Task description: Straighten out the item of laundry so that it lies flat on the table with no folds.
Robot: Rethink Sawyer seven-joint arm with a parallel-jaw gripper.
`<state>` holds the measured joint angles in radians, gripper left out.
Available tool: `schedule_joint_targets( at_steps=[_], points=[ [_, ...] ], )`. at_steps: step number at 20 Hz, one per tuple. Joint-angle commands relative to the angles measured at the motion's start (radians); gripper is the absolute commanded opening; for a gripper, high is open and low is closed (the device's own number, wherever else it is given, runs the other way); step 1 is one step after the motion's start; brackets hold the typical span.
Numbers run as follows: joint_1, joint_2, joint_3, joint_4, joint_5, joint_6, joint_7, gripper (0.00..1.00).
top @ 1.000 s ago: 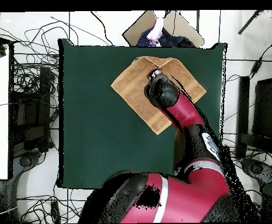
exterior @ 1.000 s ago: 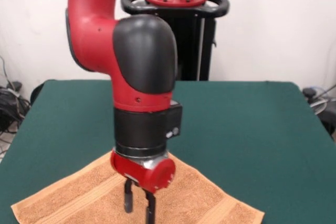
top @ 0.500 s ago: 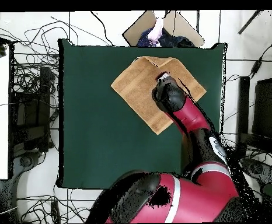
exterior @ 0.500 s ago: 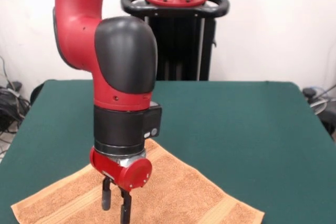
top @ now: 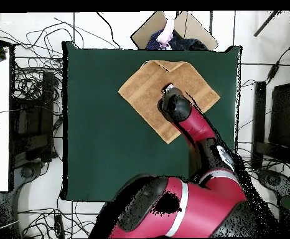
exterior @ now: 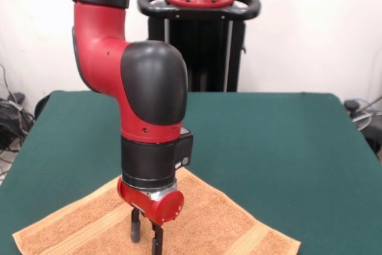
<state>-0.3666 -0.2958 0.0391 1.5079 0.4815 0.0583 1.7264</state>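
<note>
The orange towel lies at the bottom of the front picture, on the green counter. From above, the towel sits near the top edge of the counter, turned like a diamond. One corner looks folded over at the top. The red arm hangs over the towel. Its fingers point down, a little apart, and hold nothing.
</note>
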Motion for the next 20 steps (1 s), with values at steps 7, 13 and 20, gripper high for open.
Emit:
schedule_joint_targets(
  at_steps=[7,13,20],
  points=[
    [0.047,0.071,-0.043,0.051,-0.011,0.211,0.157,1.0],
    [0.041,0.075,-0.038,0.113,-0.018,0.217,0.167,1.0],
    [0.02,0.076,-0.016,0.213,-0.029,0.167,0.178,1.0]
  ],
)
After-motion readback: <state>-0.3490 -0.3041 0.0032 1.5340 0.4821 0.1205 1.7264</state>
